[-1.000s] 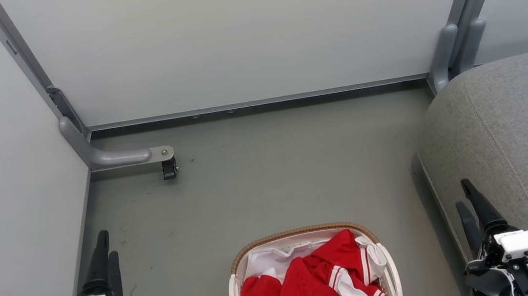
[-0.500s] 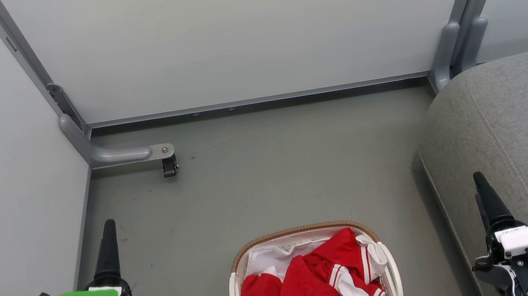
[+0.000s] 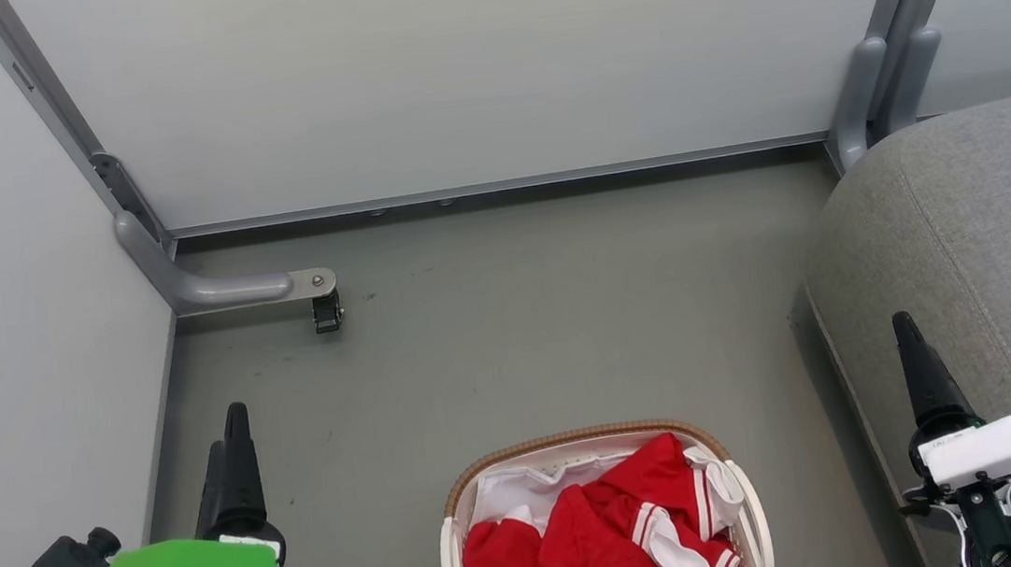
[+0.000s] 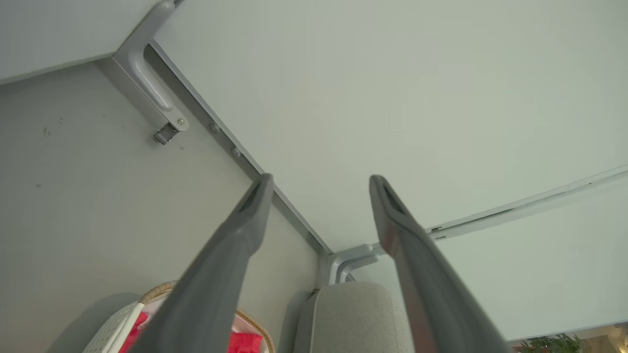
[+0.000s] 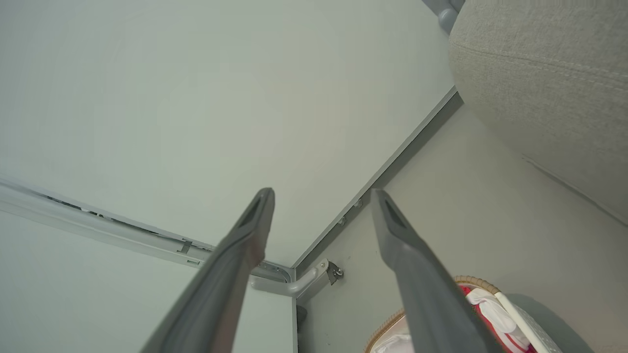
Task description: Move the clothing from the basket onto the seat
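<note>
The basket (image 3: 451, 515), white with a brown woven rim, stands on the floor at the bottom centre of the head view. Red clothing (image 3: 589, 538) with white stripes is heaped in it over a white liner. The grey seat (image 3: 978, 224) rises at the right. My left gripper (image 3: 231, 439) hovers left of the basket, my right gripper (image 3: 908, 344) in front of the seat's edge. The left wrist view shows the left gripper (image 4: 319, 181) open and empty above the basket (image 4: 115, 326) and the seat (image 4: 353, 314). In the right wrist view the right gripper (image 5: 321, 193) is open and empty, with the basket (image 5: 527, 318) and the seat (image 5: 539, 73) at the right.
Pale partition walls with grey metal frames close off the back and left. A frame foot with a black caster (image 3: 325, 312) juts onto the grey floor (image 3: 521, 338) at the back left. Bare floor lies between the basket and the back wall.
The left gripper has moved up the view and to the right, toward the basket. The right gripper has risen slightly. The camera has shifted a little.
</note>
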Motion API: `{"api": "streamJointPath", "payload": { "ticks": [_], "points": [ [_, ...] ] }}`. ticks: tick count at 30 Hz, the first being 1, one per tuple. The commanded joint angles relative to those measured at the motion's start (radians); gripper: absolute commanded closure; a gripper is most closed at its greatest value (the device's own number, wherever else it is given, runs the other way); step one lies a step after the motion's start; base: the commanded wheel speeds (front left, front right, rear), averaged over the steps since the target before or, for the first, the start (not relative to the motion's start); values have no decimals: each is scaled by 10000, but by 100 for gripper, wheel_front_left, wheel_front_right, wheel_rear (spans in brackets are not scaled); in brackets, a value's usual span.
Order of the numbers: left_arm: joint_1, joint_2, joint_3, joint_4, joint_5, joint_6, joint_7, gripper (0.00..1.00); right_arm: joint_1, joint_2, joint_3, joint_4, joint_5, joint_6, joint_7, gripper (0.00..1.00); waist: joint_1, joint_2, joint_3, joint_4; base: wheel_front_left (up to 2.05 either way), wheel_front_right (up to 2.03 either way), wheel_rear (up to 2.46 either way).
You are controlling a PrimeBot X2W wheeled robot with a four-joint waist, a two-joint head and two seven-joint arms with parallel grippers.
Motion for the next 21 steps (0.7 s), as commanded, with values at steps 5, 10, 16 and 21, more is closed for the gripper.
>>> {"api": "streamJointPath", "payload": {
  "ticks": [5,10,16,21],
  "points": [
    [-91,74,-88,-110,997,-21,-245,0,-43,-87,63,-133,-1082,5,-254,0,0,29,26,20,0,0,0],
    [17,81,-150,-23,1829,-23,-407,0,0,-95,122,-54,-1890,5,-417,0,0,33,35,28,0,0,0],
    [108,89,-275,58,2896,-26,-594,0,94,-104,248,6,-2823,5,-609,0,0,37,35,38,0,0,0],
    [205,93,-477,174,3994,-25,-745,0,163,-112,366,205,-3522,5,-754,0,0,40,19,38,0,0,0]
  ]
}}
